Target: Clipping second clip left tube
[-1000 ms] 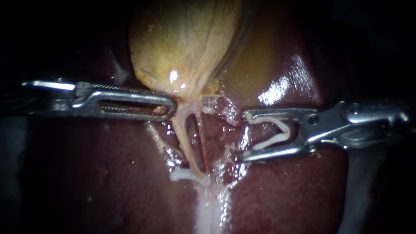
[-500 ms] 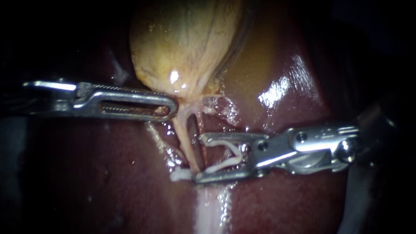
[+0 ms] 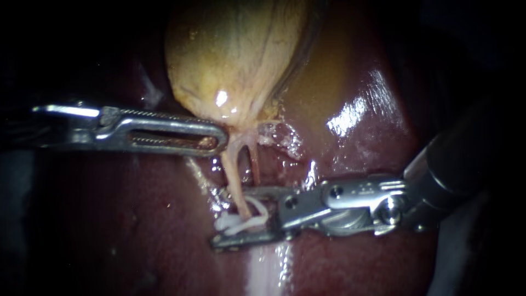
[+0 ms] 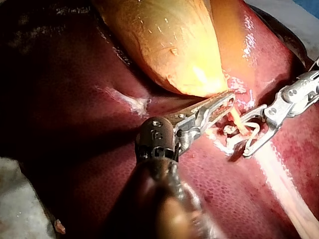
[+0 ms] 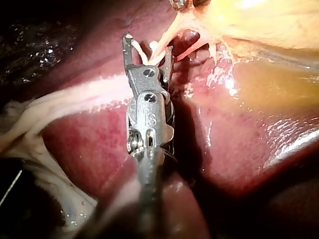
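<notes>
Bare liver [image 3: 126,230] below left instrument [image 3: 218,137]

the endoscope sits close over the gallbladder [image 3: 235,60] and liver [image 3: 361,109], facing them head-on. the left wrist camera looks forward along the left instrument [image 4: 227,99], the right wrist camera along the right instrument [image 5: 148,47]. all three share the left tube [image 3: 233,175] and the clip [image 3: 262,211] around it.

The endoscope's own light falls on the middle of the scene, and the edges sink to black. White glare sits on the wet dark-red liver [image 3: 356,118] and the pale yellow gallbladder [image 3: 235,60]. The steel left instrument [image 3: 219,138] and steel right instrument [image 3: 230,216] gleam, and the white plastic clip [image 3: 258,208] shows bright. The wrist views are brighter, with dark shadow beside each shaft.
</notes>
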You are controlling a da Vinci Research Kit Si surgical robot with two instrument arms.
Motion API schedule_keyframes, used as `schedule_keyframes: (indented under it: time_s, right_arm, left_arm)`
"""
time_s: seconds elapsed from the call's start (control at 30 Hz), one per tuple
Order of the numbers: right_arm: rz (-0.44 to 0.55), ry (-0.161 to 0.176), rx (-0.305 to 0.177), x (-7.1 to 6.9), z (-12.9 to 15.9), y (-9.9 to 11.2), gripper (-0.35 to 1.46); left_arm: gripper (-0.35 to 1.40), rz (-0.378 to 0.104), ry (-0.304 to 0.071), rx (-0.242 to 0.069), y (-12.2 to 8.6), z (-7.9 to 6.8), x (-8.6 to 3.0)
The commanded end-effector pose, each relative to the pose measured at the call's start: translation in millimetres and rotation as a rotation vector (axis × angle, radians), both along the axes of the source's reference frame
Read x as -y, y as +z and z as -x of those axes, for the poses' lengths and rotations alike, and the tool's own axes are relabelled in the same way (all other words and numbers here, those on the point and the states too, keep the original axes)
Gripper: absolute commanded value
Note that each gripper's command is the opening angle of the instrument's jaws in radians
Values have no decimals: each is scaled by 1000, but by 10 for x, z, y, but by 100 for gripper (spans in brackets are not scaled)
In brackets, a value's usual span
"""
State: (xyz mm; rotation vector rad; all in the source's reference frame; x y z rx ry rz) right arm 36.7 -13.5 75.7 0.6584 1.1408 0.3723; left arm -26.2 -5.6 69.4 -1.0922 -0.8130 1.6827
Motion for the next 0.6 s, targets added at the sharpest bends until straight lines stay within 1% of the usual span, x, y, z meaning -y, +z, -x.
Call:
schedule_keyframes:
  time_s: [0.03,0.17,0.27,0.33,0.37,0.47,0.5,0.6]
  right_arm:
    - [-9,3,0,3,-2,3,49]
    - [-27,2,2,10,-3,9,46]
    - [-45,8,8,7,-1,10,42]
    - [-57,13,11,4,2,9,34]
    - [-74,18,15,2,4,8,21]
    - [-96,8,27,-2,13,3,-30]
    - [-108,7,38,-5,15,2,-35]
    - [-144,16,50,-9,16,1,-35]
  left_arm:
    - [-35,0,-1,-1,0,0,0]
    - [-35,0,-1,-1,0,0,0]
    - [-35,0,-1,-1,0,1,0]
    - [-35,0,-1,-1,0,1,0]
    - [-35,0,-1,-1,0,1,0]
    - [-35,0,-1,-1,0,0,0]
    - [-35,0,-1,-1,0,0,0]
    - [-35,0,-1,-1,1,0,0]
